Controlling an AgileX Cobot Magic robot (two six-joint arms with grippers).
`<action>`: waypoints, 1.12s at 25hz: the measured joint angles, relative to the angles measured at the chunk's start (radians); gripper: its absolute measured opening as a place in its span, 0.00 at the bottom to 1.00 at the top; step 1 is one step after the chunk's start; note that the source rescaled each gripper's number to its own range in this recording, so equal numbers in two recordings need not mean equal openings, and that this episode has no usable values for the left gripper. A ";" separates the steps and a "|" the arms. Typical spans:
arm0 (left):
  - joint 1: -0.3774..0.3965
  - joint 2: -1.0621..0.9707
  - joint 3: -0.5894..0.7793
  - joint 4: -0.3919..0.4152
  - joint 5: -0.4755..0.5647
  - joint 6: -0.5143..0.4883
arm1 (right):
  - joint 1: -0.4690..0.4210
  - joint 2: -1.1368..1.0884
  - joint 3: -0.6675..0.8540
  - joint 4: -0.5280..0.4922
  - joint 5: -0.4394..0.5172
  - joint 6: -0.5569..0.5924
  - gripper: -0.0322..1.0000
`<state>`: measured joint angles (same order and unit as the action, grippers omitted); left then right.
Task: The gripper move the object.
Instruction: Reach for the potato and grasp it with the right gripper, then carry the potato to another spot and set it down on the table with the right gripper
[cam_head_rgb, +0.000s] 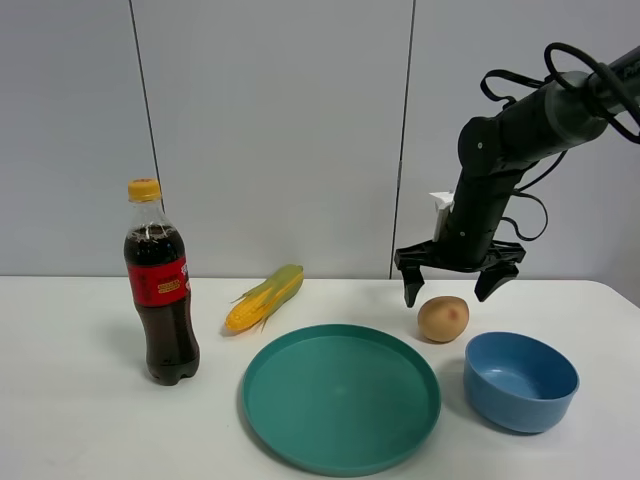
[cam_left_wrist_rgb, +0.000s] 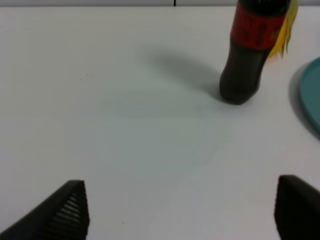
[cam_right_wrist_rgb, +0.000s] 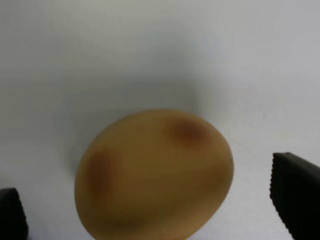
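The tan potato (cam_head_rgb: 443, 318) with reddish-brown blotches lies on the white table between the teal plate and the blue bowl. My right gripper (cam_head_rgb: 452, 291) hangs open just above it, one finger on each side, not touching. In the right wrist view the potato (cam_right_wrist_rgb: 154, 174) fills the middle, with the black fingertips (cam_right_wrist_rgb: 296, 195) spread wide at the edges. My left gripper (cam_left_wrist_rgb: 182, 212) is open over bare table in the left wrist view; it is out of the exterior view.
A teal plate (cam_head_rgb: 341, 443) lies front centre, a blue bowl (cam_head_rgb: 520, 381) to its right. A corn cob (cam_head_rgb: 264, 298) lies behind the plate. A cola bottle (cam_head_rgb: 159, 285) stands at the left, also in the left wrist view (cam_left_wrist_rgb: 251, 50).
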<state>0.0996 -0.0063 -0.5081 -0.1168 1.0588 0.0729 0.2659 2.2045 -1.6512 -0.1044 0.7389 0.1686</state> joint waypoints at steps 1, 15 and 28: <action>0.000 0.000 0.000 0.000 0.000 0.000 | 0.000 0.007 0.000 0.000 -0.004 0.000 1.00; 0.000 0.000 0.000 0.000 0.000 0.001 | 0.000 0.049 0.000 -0.006 -0.026 0.000 0.66; 0.000 0.000 0.000 0.000 0.000 0.001 | 0.000 0.041 0.000 -0.006 -0.032 0.026 0.04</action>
<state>0.0996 -0.0063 -0.5081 -0.1168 1.0588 0.0738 0.2659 2.2453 -1.6512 -0.1099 0.7067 0.1946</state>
